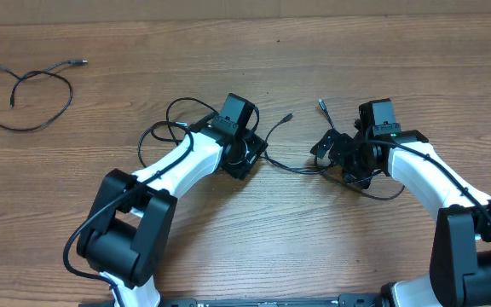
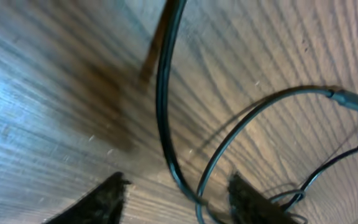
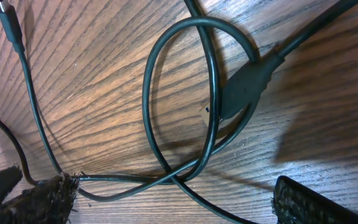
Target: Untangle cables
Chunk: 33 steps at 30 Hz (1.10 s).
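Note:
Thin black cables (image 1: 295, 167) run across the wooden table between my two grippers, with a loop (image 1: 180, 112) behind the left arm and plug ends (image 1: 287, 117) pointing away. My left gripper (image 1: 247, 159) is low over them. In the left wrist view its jaws stand part-way apart (image 2: 179, 200) with two crossing strands (image 2: 191, 186) between them, unclamped; a plug (image 2: 350, 101) lies at the right. My right gripper (image 1: 344, 162) is open wide (image 3: 179, 200) over a looped crossing (image 3: 185, 177) beside a thick plug (image 3: 247, 84).
A separate black cable (image 1: 25, 95) lies in a loose loop at the far left of the table (image 1: 399, 51). The arms' own thicker cables run along the white links (image 1: 177, 162). The table's far edge is at the top.

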{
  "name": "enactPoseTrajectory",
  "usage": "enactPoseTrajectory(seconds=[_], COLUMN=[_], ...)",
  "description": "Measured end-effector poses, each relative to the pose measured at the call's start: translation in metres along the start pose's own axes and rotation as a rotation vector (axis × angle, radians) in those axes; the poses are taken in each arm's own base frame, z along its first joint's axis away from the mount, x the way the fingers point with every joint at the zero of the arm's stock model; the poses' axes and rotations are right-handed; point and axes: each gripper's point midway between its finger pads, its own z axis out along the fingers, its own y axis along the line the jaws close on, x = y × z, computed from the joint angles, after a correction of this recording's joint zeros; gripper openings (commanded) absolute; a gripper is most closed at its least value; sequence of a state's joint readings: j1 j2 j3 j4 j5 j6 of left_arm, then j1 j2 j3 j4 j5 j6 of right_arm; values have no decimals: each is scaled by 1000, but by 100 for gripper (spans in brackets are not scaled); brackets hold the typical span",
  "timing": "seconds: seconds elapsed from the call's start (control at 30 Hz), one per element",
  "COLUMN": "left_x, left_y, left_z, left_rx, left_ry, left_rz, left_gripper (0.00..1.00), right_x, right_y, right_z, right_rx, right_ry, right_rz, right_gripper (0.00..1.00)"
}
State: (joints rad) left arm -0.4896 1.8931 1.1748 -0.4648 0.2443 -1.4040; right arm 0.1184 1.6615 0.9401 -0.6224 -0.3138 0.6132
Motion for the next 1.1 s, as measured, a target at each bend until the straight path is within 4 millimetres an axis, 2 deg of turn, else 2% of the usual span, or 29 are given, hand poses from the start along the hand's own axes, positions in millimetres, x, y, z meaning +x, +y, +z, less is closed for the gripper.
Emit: enactPoseTrajectory(seconds=[0.27,0.47,0.5,0.57,0.67,1.1], left_x=[-9,1,4,8,9,-17], left_y=[-8,-9,-8,-8,-7,0], left_z=[1,7,8,11,16,13], left_rx=[30,18,15,9,4,-29], left_ry=[-54,-84,-86,-92,-104,-150], left_rz=[9,48,56,69,79,182], left_gripper=[49,49,47,34,6,4], right_x=[0,0,0,0,0,0], right_y=[0,0,0,0,0,0], right_z=[0,0,0,0,0,0], right_rx=[0,0,0,0,0,1], right_ry=[-1,0,0,0,0,0], right_rz=[-1,0,0,1,0,0], right_gripper=[100,100,100,100,100,100])
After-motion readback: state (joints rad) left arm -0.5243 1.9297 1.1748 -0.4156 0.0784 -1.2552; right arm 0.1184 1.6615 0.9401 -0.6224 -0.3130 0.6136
